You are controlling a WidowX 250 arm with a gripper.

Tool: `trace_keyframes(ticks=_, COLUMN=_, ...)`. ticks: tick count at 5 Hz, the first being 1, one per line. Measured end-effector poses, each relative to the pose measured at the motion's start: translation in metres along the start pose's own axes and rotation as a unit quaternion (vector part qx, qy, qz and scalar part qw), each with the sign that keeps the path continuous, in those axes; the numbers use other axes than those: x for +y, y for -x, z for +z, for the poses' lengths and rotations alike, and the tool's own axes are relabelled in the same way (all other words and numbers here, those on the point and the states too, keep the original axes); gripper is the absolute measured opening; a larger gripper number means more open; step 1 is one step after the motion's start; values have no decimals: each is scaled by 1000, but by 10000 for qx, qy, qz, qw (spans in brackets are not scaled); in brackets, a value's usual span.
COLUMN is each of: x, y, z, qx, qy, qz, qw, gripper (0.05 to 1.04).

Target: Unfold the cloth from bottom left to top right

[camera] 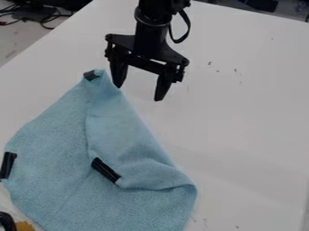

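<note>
The gripper [138, 93] hangs from the top edge, open, its two fingers spread apart with nothing between them. The finger on the picture's left is beside the upper tip of the light blue cloth [54, 131]; whether they touch I cannot tell. The cloth lies on the left and lower part of the table, with a folded-over flap [124, 135] on its right side. A black clip [105, 170] sits at the flap's lower corner, near the cloth's middle. Another black clip [8, 165] is at the left corner, and a small black clip [91, 75] is at the upper tip.
The white table [247, 113] extends to the right of the cloth and gripper. At the bottom left corner are a black object [7, 222] and a yellowish-brown thing [24, 226]. Dark cables [43, 20] lie beyond the table's edge at the upper left.
</note>
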State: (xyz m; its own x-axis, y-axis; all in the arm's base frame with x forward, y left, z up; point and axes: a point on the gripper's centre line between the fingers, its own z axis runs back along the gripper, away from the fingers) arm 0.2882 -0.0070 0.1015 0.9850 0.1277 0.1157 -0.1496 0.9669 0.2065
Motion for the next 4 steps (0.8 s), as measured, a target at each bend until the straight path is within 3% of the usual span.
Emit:
trace_keyframes(ticks=2, x=-1, y=21, z=-15, qx=137, qy=-115, qz=255, qw=9995, gripper=1001)
trace_keyframes(ticks=3, x=-1, y=46, z=-12, qx=28, qy=-55, qz=686, qw=9976, gripper=1001)
trace_keyframes(ticks=4, x=-2, y=81, z=-22, qx=74, qy=85, qz=1329, qw=9911, gripper=1001)
